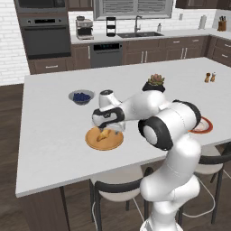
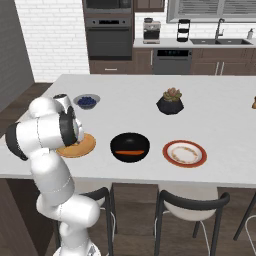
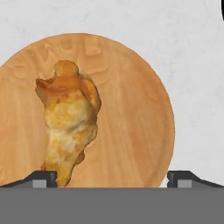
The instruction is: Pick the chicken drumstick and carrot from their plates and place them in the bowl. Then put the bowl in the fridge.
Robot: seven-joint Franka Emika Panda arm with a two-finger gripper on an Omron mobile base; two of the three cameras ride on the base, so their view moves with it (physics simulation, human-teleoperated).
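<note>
The chicken drumstick (image 3: 68,120) (image 1: 103,135) lies on the orange-tan wooden plate (image 3: 135,113) (image 1: 97,143) (image 2: 82,147). My gripper (image 3: 113,179) (image 1: 112,131) hangs open just above this plate, pointing down. The drumstick's thin end is close to the left fingertip (image 3: 43,178), and nothing is held. To the right stands the black bowl (image 2: 130,141) with the carrot (image 2: 129,152) lying inside it. Right of the bowl, the white plate with a red rim (image 2: 184,153) (image 1: 204,126) is bare. I cannot tell whether the fridge is in view.
A small grey bowl of blueberries (image 1: 81,96) (image 2: 87,101) sits behind the wooden plate. A dark pot with a succulent (image 1: 155,83) (image 2: 170,101) stands farther back. Stools (image 2: 192,202) line the island's near edge. A tall dark grey panel (image 2: 15,50) rises at the left.
</note>
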